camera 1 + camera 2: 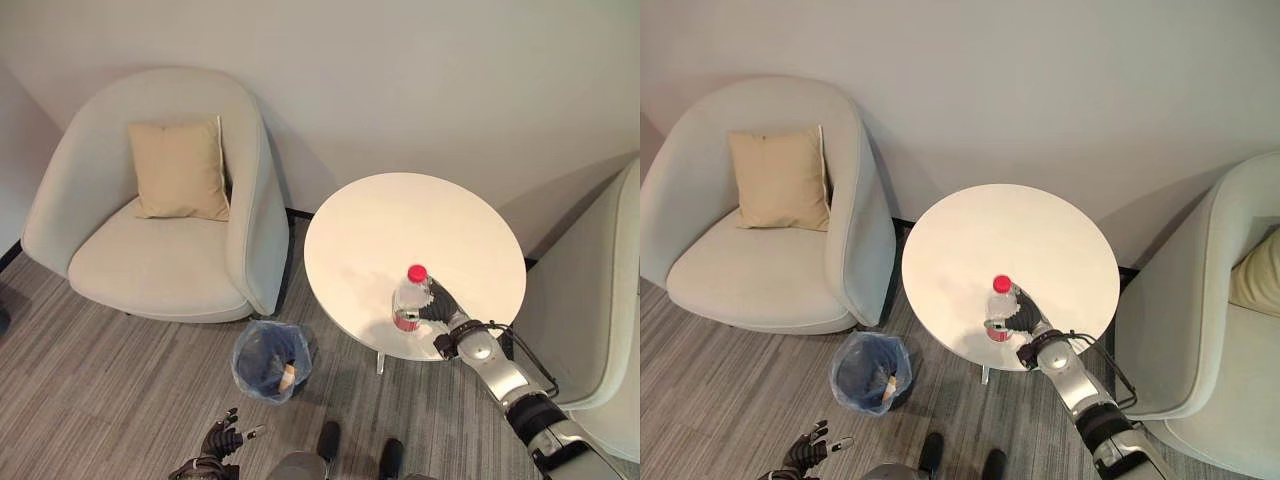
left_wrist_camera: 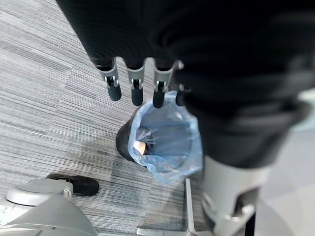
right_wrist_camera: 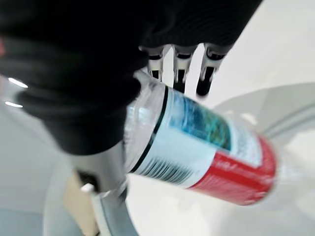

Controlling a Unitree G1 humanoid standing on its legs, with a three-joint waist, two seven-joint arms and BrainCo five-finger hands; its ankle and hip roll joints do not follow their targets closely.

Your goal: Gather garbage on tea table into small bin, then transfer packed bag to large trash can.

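Observation:
A clear plastic bottle (image 1: 410, 298) with a red cap and red label stands upright near the front edge of the round white tea table (image 1: 400, 220). My right hand (image 1: 441, 304) is right up against the bottle's side. In the right wrist view the bottle (image 3: 206, 147) lies across the palm, with the fingers (image 3: 179, 69) still straight past it. The small bin (image 1: 268, 360), lined with a blue bag, stands on the floor left of the table and holds a tan scrap (image 1: 288, 376). My left hand (image 1: 222, 438) hangs low, open, near and above the bin (image 2: 167, 137).
A pale armchair (image 1: 150, 200) with a beige cushion (image 1: 178, 168) stands to the left, close beside the bin. A second pale armchair (image 1: 590, 300) is just right of the table. Grey striped carpet (image 1: 100, 380) lies in front.

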